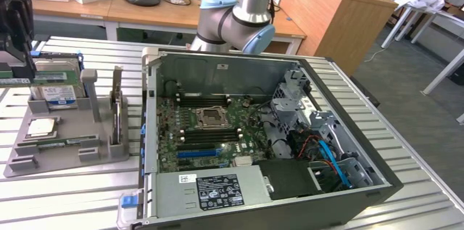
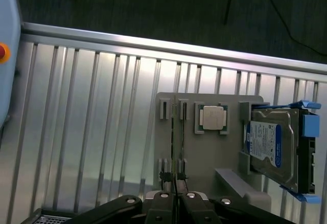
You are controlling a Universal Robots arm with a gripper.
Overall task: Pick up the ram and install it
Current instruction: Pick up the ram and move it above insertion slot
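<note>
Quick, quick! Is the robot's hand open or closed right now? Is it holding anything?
Hand: closed, pinching the thin green memory stick.

Bright, even light (glary slats (image 2: 110, 147))

One arm (image 1: 236, 20): silver tubes, pale blue joint caps. Its joints are bunched at the exterior view's top centre, with one link rising steeply out of frame. Dark wrist (image 1: 14, 1): enters at the exterior view's upper left and points straight down. Black gripper (image 2: 174, 185): two linkage fingers (image 2: 122, 204) angled inward, jaws drawn nearly together and clamped on the thin edge of the ram (image 1: 14, 81), which sits at its lower end.
</note>
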